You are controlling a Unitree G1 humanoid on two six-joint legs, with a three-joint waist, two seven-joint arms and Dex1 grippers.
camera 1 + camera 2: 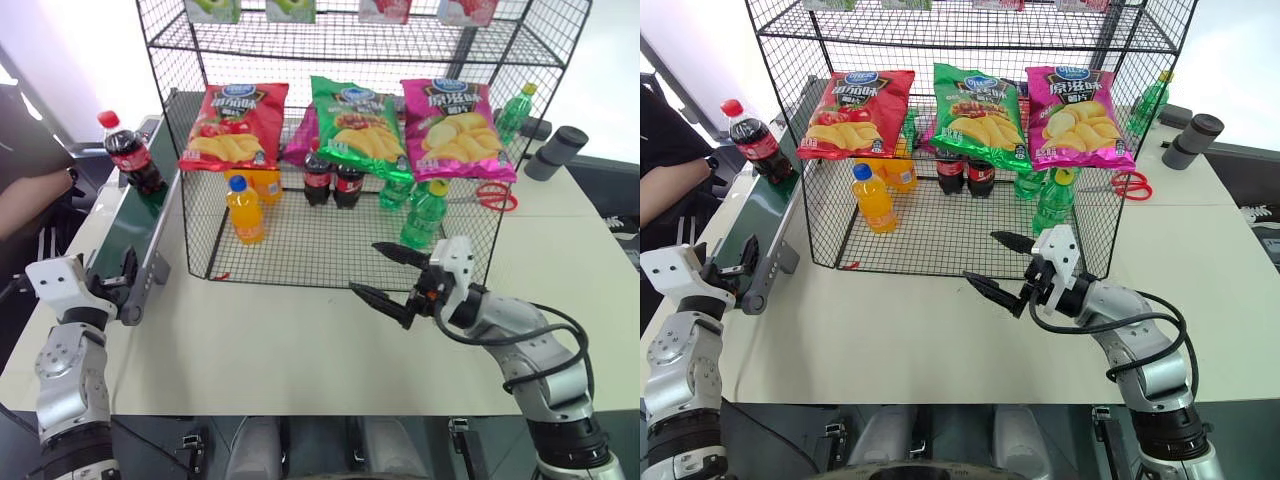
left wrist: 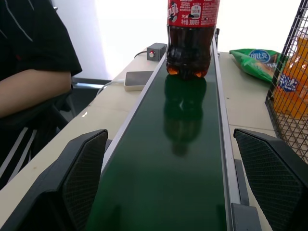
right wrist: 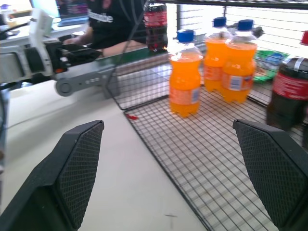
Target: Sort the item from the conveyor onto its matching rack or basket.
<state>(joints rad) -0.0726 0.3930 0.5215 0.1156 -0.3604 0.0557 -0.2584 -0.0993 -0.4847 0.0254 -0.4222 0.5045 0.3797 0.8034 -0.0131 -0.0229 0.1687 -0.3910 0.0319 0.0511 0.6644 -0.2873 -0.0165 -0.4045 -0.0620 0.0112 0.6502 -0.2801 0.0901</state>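
On the conveyor your cola bottle stands upright; both the left gripper and right gripper have fingers spread wide, empty.

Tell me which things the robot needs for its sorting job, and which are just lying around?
Needed: cola bottle on the conveyor; black wire rack; left gripper and right gripper, both open.

Lying around: red scissors; grey cylinder; green crisp bag on the table.

Head eyes look down on conveyor and cage — wrist cameras sit low, facing both.
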